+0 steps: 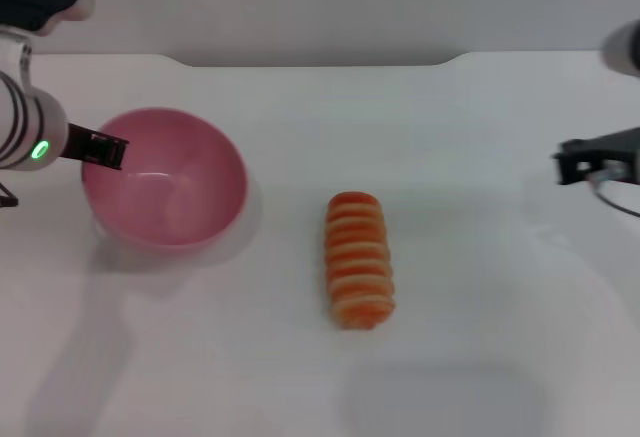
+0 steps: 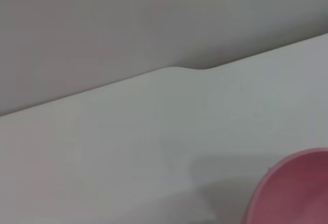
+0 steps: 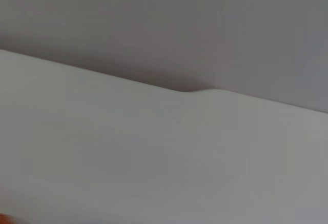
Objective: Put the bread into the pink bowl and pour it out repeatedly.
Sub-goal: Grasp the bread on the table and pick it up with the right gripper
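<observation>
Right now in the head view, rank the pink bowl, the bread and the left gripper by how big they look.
1. pink bowl, clearly largest.
2. bread.
3. left gripper, part of its white body showing, with dark fingers at the bowl's rim; it sits nearer the camera, so its true size is unsure.

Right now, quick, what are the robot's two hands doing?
Left gripper: at the pink bowl's left rim; cannot tell whether it grips it.
Right gripper: out at the table's right side, away from the bread, holding nothing.
</observation>
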